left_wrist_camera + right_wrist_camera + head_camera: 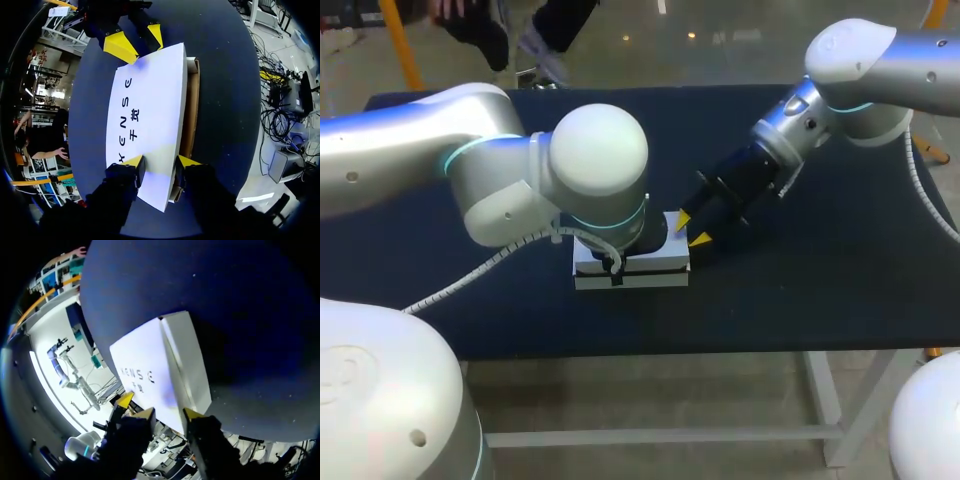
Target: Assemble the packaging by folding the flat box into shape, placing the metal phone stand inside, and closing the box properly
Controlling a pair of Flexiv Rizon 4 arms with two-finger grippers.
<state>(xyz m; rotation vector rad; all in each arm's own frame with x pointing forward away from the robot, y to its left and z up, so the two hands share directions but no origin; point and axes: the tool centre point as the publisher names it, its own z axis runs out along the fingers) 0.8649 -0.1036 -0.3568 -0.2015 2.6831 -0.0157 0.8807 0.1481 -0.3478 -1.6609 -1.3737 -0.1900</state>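
Note:
The white box (660, 262) lies in the middle of the table, its printed top flap (150, 110) down flat. A strip of brown cardboard (191, 110) shows along one long side. My left gripper (160, 162) stands open over the near end, one tip on the flap and the other at its edge. In the head view my left arm hides that gripper and much of the box. My right gripper (692, 229) is open, with both tips against the box's right end (169, 414). It also appears ahead of my left gripper (137, 42). No phone stand is visible.
The dark blue tabletop (820, 280) is bare to the right and in front of the box. My left arm's elbow (600, 160) bulks over the box from the left.

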